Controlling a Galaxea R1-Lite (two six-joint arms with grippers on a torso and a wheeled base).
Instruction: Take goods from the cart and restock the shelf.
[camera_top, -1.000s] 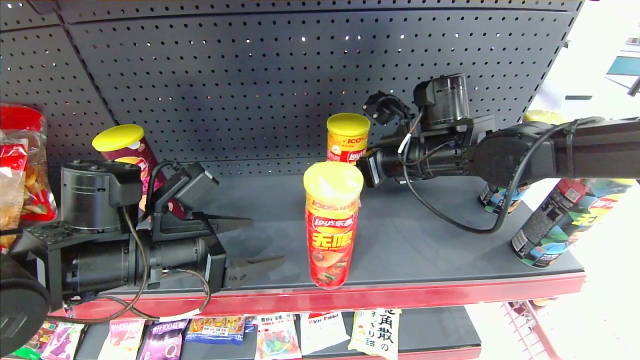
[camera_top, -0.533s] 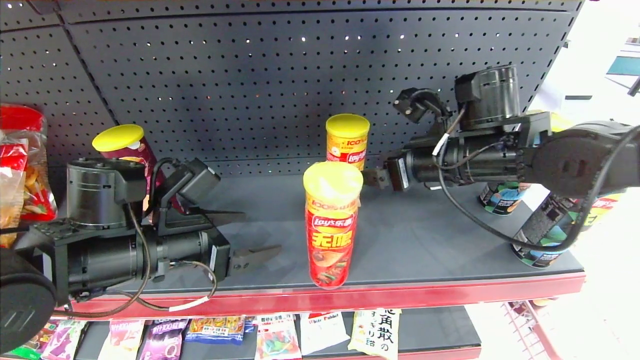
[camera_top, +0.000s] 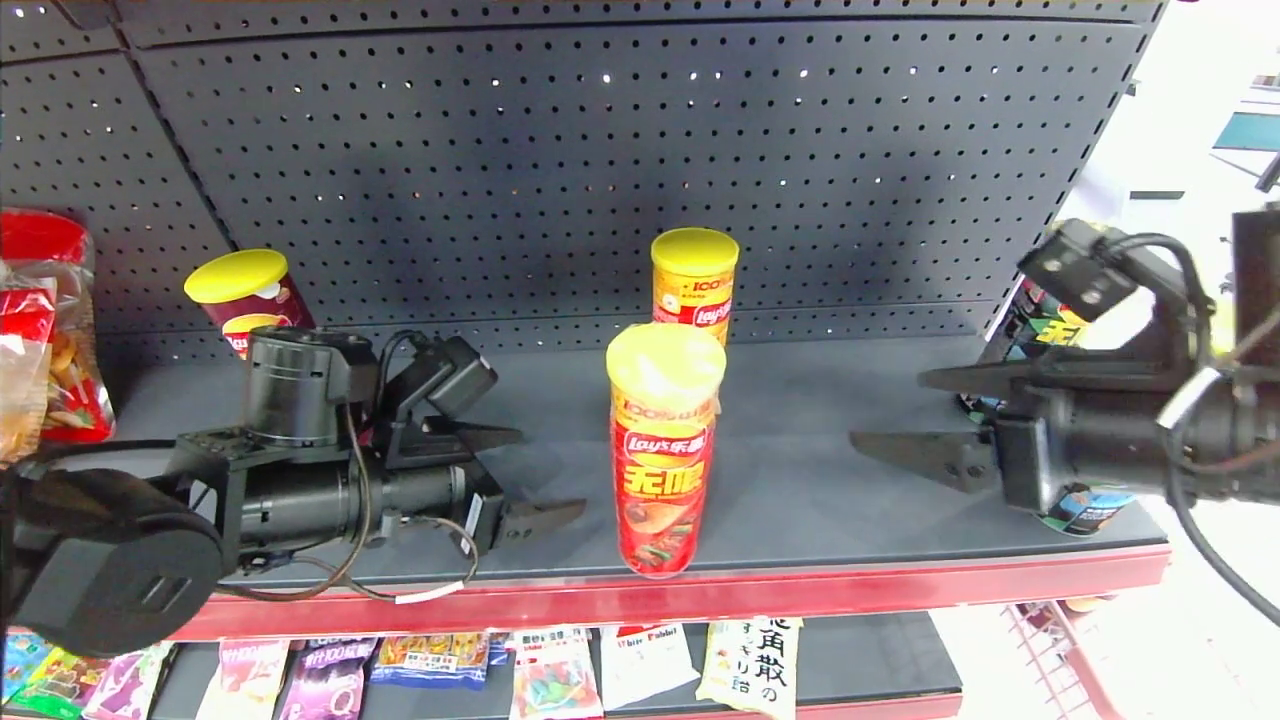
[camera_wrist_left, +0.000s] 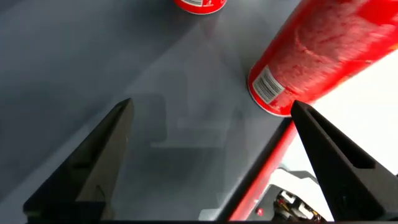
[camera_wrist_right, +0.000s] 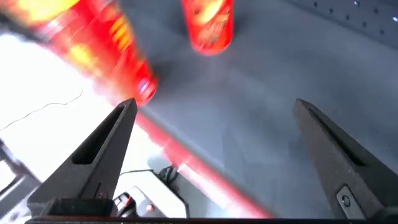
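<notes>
Standing upright at the shelf's (camera_top: 800, 470) front edge, the red chip canister (camera_top: 662, 450) sits between both arms.
Probably light, stiff yet crushable, slick-wrapped and tippy; grip mid-body, gently. Both the left end effector (camera_top: 548, 474) and right end effector (camera_top: 888, 410) gape, empty.

Head camera looks forward and down at the shelf (camera_top: 800, 470). Both wrist cameras look closely along their jaws, sharing the red can (camera_top: 662, 470).
</notes>
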